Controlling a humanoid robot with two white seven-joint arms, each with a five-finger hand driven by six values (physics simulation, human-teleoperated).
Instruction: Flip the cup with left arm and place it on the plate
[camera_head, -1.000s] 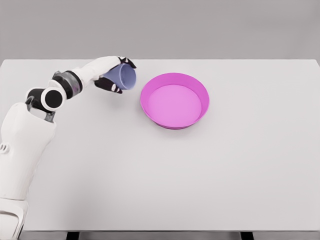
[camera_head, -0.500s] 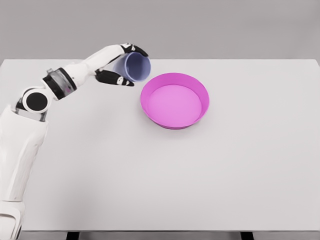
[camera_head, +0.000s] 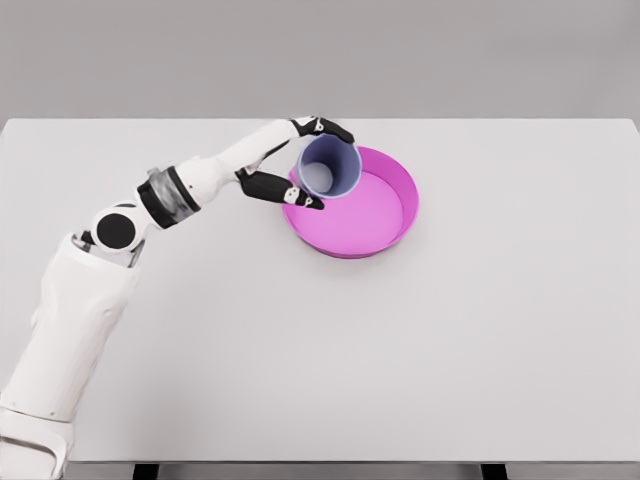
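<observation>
A lavender-blue cup (camera_head: 328, 167) hangs above the left part of the magenta plate (camera_head: 398, 222), tilted so its open mouth faces the camera and its inside shows. My left hand (camera_head: 305, 160) is shut on the cup, with black-tipped fingers (camera_head: 330, 127) over its top and the thumb (camera_head: 283, 190) beneath it. The left arm reaches in from the lower left across the white table. Whether the cup touches the plate cannot be told.
The white table (camera_head: 450, 350) spreads around the plate, with its far edge just behind the hand. The right arm is out of view.
My left arm has carried the cup to the right, from beside the plate to over its left rim. The cup's mouth has turned up more toward the camera.
</observation>
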